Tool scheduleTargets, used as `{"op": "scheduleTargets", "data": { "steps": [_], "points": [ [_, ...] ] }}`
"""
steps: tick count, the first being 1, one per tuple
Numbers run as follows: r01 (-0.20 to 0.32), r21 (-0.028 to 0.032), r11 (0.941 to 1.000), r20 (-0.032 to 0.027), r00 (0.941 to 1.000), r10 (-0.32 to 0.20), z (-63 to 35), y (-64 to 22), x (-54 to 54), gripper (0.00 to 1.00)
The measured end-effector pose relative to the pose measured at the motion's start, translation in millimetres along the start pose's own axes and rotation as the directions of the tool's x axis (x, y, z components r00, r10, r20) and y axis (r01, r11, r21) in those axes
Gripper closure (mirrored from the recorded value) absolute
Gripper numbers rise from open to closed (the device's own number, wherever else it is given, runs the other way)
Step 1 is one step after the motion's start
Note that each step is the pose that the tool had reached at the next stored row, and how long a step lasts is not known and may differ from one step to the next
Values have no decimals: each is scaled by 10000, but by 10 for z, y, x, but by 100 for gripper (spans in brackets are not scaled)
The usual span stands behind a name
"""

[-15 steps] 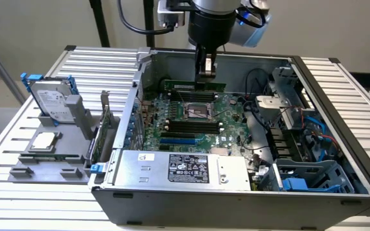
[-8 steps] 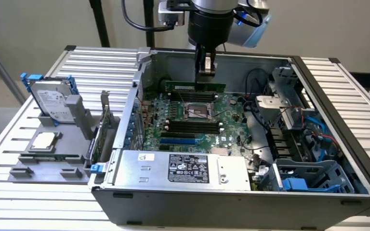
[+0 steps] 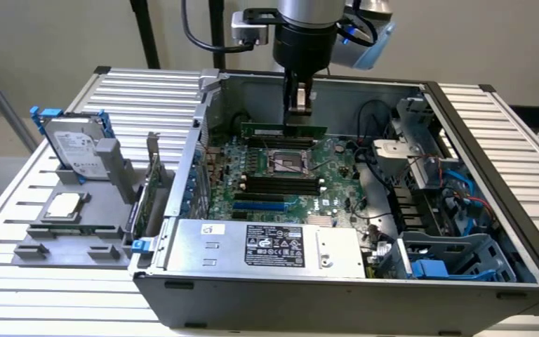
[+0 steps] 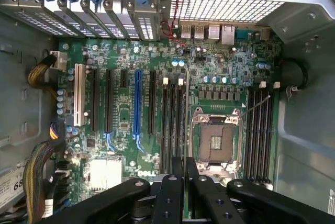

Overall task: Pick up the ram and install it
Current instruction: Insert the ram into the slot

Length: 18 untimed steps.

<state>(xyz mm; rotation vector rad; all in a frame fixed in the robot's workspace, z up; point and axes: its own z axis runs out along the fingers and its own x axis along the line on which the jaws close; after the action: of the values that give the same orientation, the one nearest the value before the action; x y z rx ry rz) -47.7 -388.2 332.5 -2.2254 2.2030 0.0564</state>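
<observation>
Claw (image 3: 299, 111) gripping ram (image 3: 264, 130), on edge, long axis level, above motherboard (image 3: 279, 184)

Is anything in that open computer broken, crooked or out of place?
Nothing looks damaged or spilled. The oddest sights: the processor socket sits empty, and a hard drive stands outside the case on a grey holder. The gripper holds the ram above the board, not yet seated.
</observation>
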Motion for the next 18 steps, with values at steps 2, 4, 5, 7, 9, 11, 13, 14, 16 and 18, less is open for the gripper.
{"op": "scheduleTargets", "data": {
  "steps": [2,4,5,7,9,11,13,14,16,18],
  "points": [
    [0,1,10000,-8,10000,0,37,-1,1,86],
    [-3,1,10000,-11,10000,3,74,-3,2,86],
    [-2,0,10000,-12,10000,2,91,-5,3,86],
    [-1,1,10000,-14,10000,1,128,-12,4,86],
    [-1,1,10000,-18,10000,1,163,-22,5,86],
    [-2,0,10000,-25,10000,2,201,-32,6,86],
    [-2,1,10000,-31,10000,2,237,-40,8,86],
    [-2,1,10000,-35,10000,2,254,-44,8,86],
    [-3,0,10000,-41,10000,3,291,-50,10,86],
    [-3,0,10000,-42,10000,3,326,-53,14,86]
  ]
}}
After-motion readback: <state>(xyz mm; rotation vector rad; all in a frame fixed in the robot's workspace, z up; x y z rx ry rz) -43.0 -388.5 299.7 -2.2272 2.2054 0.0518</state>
